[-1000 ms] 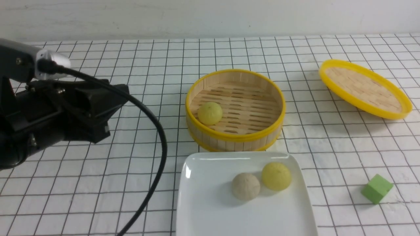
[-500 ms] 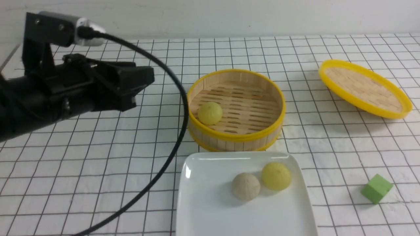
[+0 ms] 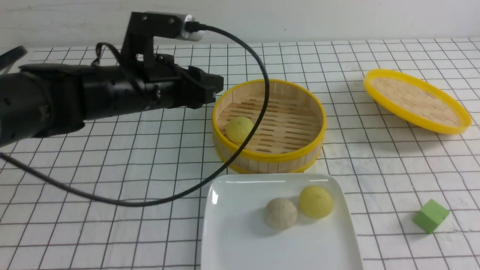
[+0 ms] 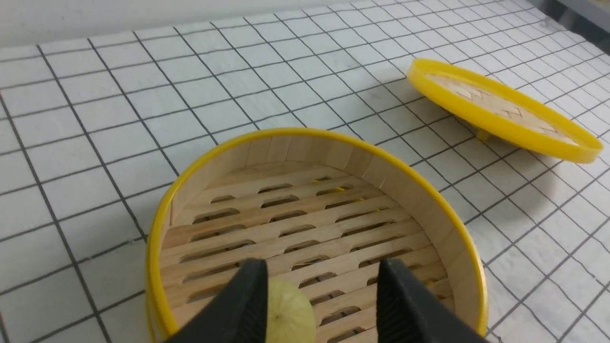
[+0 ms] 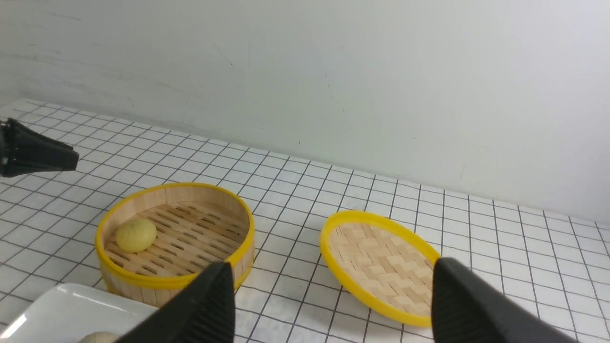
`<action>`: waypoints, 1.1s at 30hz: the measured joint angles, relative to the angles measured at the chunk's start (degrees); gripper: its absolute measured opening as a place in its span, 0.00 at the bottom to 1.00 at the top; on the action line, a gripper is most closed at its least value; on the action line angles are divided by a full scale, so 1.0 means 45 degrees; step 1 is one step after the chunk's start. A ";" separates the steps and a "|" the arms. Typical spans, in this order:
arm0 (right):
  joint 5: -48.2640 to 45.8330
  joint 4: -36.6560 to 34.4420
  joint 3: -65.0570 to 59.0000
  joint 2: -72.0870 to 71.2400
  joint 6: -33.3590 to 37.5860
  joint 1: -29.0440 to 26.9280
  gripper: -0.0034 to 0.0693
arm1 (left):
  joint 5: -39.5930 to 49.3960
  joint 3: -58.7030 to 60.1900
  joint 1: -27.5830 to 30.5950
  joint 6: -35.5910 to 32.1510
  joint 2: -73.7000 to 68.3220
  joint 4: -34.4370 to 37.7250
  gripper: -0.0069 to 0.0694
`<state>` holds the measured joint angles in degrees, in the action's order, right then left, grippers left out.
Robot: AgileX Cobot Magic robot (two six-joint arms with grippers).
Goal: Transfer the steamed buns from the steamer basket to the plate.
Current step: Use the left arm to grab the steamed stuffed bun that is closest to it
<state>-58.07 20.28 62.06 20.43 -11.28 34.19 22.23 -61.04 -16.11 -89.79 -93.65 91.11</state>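
The steamer basket [image 3: 270, 160] is round: upright wooden-strip wall, slatted floor, yellow rims. One pale yellow bun [image 3: 240, 129] lies inside, near its left wall. The glossy white square plate [image 3: 232, 225], in front, carries a matte beige bun [image 3: 281, 213] touching a second yellow bun [image 3: 315, 201]. The left gripper [image 3: 215, 87] hovers beside the basket's left rim; the left wrist view shows its jaws spread, empty. The right gripper [image 5: 329, 290] appears solely in the right wrist view, jaws spread, empty. Only the front view shows the green cube [image 3: 430, 215].
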 joint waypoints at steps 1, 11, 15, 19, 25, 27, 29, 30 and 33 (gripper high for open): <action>-0.0097 0.0000 0.0000 0.0000 0.0000 0.0000 0.79 | 0.0000 -0.0222 -0.0024 0.0266 -0.0200 -0.0200 0.54; -0.0720 0.0016 0.0000 0.0000 0.0000 0.0000 0.79 | 0.0348 -0.1232 -0.0024 0.1781 -0.1746 -0.1544 0.54; -0.0783 0.0039 0.0000 0.0000 0.0000 0.0000 0.79 | 0.0836 -0.1268 -0.0024 0.1844 -0.2533 -0.1638 0.54; -0.0822 0.0039 0.0000 0.0000 0.0000 0.0000 0.79 | 0.1277 -0.1294 -0.0024 0.1844 -0.3194 -0.1694 0.54; -0.0822 0.0043 0.0000 0.0000 0.0000 0.0000 0.79 | 0.1542 -0.1383 -0.0024 0.1523 -0.3857 -0.1638 0.54; -0.0822 0.0043 0.0000 0.0000 0.0000 0.0000 0.79 | 0.1704 -0.1419 -0.0024 0.1312 -0.3946 -0.1536 0.54; -0.0822 0.0043 0.0000 0.0000 0.0000 0.0000 0.79 | 0.1736 -0.1428 -0.0034 0.1116 -0.3958 -0.1430 0.54; -0.0822 0.0043 0.0000 0.0000 0.0000 0.0000 0.79 | 0.1736 -0.1428 -0.0038 0.0990 -0.3958 -0.1352 0.54; -0.0822 0.0043 0.0000 0.0000 0.0000 0.0000 0.79 | 0.1736 -0.1443 -0.0038 0.0700 -0.3997 -0.1299 0.54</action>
<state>-61.77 20.48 62.06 20.43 -11.28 34.19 30.04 -67.53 -16.28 -86.64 -111.64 85.27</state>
